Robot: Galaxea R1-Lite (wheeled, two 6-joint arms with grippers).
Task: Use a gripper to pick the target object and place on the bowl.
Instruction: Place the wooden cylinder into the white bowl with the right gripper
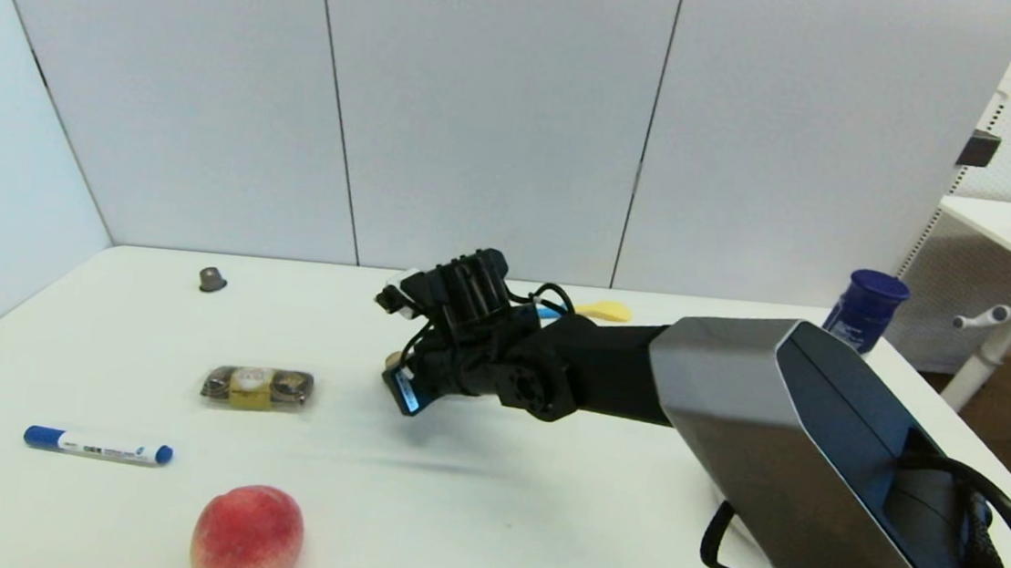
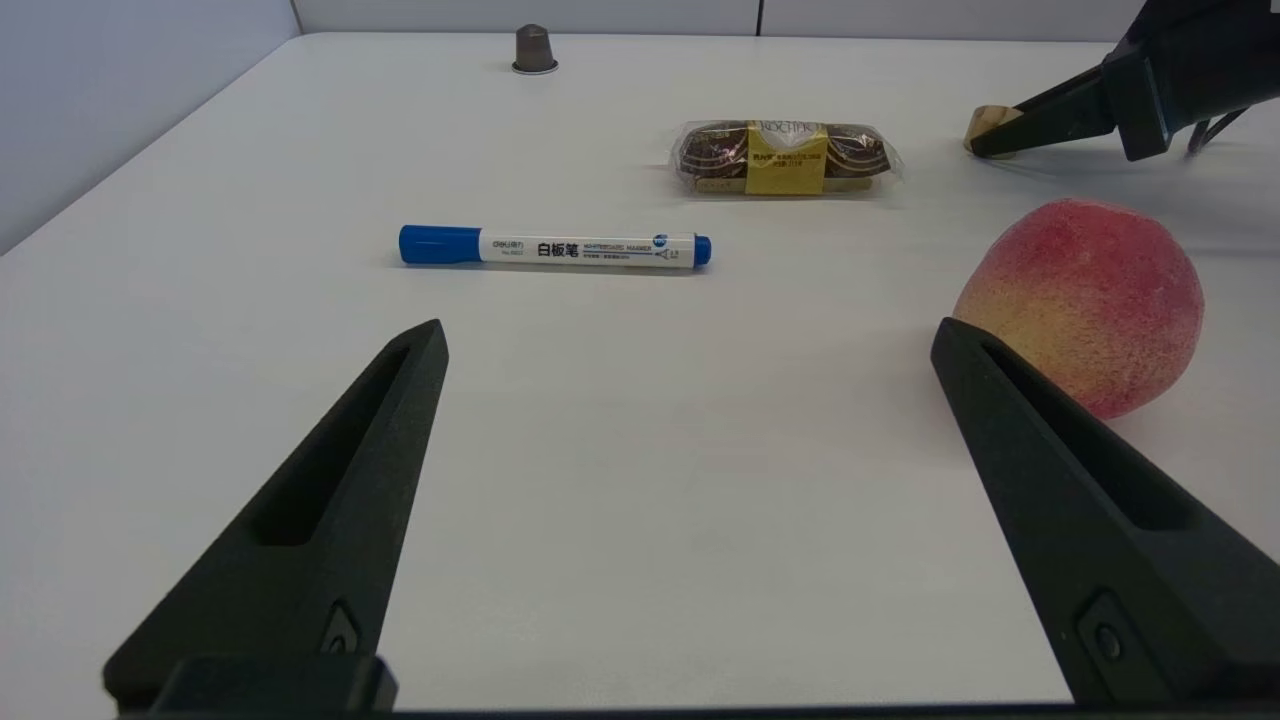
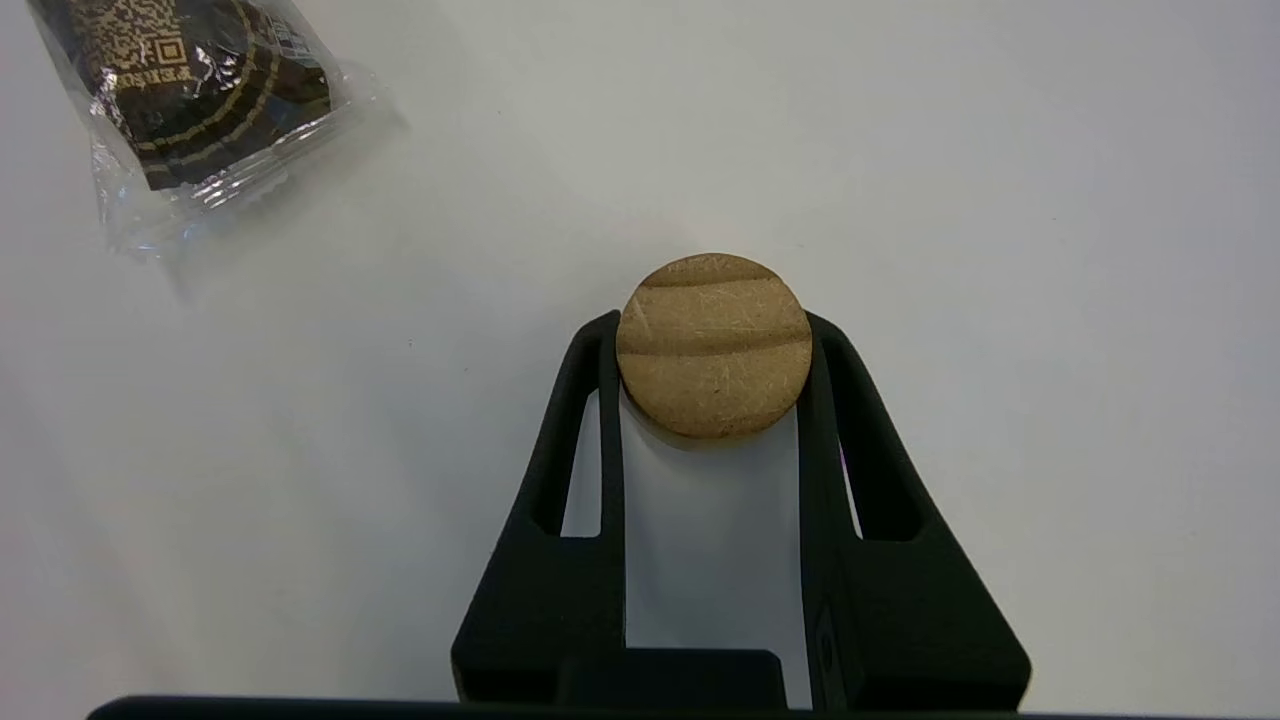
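Right gripper: black fingers clamped on either side of the small round tan wooden cylinder, low over the white table.
Cylinder's place: just right of the clear-wrapped chocolate packet, between the fingertips.
Left gripper: dark fingers spread wide apart, holding nothing, near the red-yellow peach and the blue-capped white marker.
Far corner: small dark grey capsule, well beyond the packet.
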